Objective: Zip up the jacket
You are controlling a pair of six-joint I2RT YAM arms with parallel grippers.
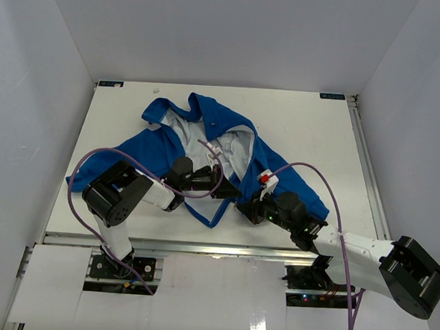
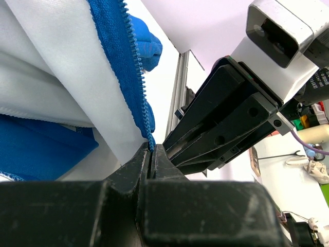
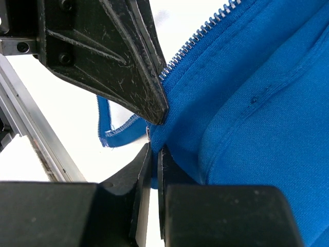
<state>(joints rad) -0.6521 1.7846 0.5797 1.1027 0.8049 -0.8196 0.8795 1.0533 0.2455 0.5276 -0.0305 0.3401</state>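
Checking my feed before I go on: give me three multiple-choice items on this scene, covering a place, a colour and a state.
1. Where do both arms' fingers meet the jacket? A collar; B sleeve cuff; C lower front edges.
2. Lining colour? A pale grey-white; B red; C black.
3. Jacket front? A fully zipped; B open; C half zipped.

C: left fingers and right fingers pinch the jacket at its zipper edges nearest the bases.
A: the lining shows pale.
B: the front edges lie apart.
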